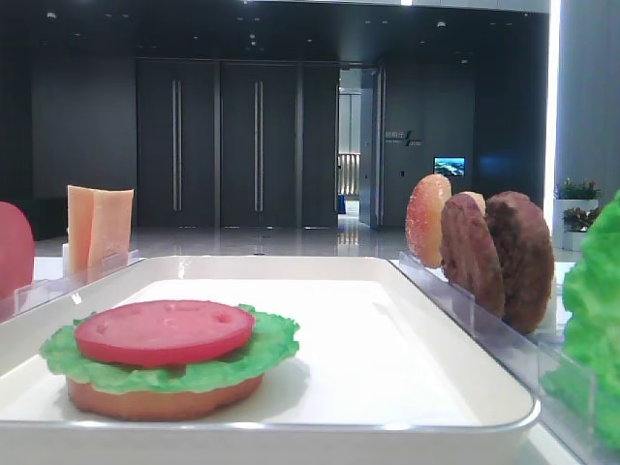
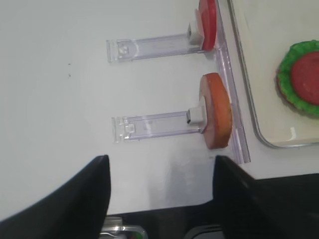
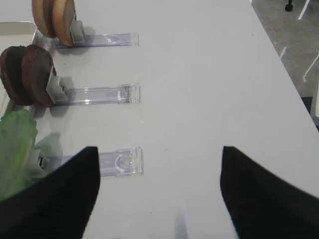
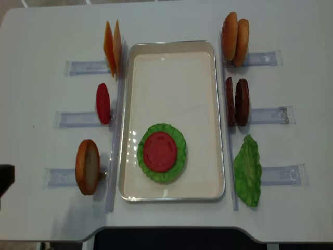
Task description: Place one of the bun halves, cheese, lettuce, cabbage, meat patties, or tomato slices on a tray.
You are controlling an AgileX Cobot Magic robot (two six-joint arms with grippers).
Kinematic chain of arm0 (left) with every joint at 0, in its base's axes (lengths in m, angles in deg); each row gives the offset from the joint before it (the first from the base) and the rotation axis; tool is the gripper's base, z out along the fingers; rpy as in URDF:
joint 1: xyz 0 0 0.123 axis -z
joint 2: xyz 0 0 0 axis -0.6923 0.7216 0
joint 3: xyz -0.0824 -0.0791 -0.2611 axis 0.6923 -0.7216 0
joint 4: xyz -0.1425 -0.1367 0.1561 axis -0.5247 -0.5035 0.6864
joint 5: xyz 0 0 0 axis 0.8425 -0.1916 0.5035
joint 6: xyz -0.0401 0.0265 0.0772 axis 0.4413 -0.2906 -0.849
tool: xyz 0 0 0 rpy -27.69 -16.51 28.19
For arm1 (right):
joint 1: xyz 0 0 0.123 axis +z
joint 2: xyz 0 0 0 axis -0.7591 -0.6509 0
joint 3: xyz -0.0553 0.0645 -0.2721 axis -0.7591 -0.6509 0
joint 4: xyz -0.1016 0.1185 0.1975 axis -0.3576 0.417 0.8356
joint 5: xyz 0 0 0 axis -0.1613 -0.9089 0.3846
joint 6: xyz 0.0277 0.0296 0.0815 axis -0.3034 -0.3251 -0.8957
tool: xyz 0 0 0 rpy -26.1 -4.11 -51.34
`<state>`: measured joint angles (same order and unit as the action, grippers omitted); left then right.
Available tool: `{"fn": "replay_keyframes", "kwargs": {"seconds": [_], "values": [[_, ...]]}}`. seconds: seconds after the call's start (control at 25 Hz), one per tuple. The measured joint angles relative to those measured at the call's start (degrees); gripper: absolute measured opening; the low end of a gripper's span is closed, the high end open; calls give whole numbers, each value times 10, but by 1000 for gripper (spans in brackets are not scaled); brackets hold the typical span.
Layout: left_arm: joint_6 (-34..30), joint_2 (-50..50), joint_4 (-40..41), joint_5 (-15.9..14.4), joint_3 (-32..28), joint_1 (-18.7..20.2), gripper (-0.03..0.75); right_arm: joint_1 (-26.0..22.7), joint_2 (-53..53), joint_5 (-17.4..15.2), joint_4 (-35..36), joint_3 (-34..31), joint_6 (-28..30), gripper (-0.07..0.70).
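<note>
Fingers, left [image 2: 158, 199]: black, spread apart with nothing between them, over bare bench [image 2: 60, 99] near its front edge.
Fingers, right [image 3: 158, 194]: black, likewise apart and holding nothing, above the bench.
Low front view: tray [image 1: 455, 387] carries a stack near its front left corner: bun half [image 1: 160, 397] under lettuce [image 1: 257, 354] under tomato slice [image 1: 163, 331].
Right wrist view: clear racks [image 3: 107, 93] hold upright meat patties [image 3: 27, 74], buns [image 3: 55, 17] and a lettuce leaf [image 3: 15, 149].
Left wrist view: upright bun [image 2: 217, 110] and tomato [image 2: 208, 24] stand in racks beside the tray's left rim.
Overhead view: cheese slices [image 4: 112, 47] stand by the tray's far left corner.
</note>
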<state>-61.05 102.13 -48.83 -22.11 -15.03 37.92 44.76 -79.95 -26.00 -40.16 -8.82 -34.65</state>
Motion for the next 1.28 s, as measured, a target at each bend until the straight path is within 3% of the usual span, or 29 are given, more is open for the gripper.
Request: {"fn": "replay_keyframes", "kwargs": {"seconds": [0.36,0.52,0.68,0.88,1.28], "values": [[-2,-145,-29,37,-115,0,486,0,0,0,0,0,0,485],[-2,-171,-29,45,-144,27,486,0,0,0,0,0,0,485],[1,-189,-29,59,-152,56,486,0,0,0,0,0,0,485],[51,-194,5,65,-152,58,486,0,0,0,0,0,0,485],[64,-229,14,65,-154,58,486,0,0,0,0,0,0,485]]}}
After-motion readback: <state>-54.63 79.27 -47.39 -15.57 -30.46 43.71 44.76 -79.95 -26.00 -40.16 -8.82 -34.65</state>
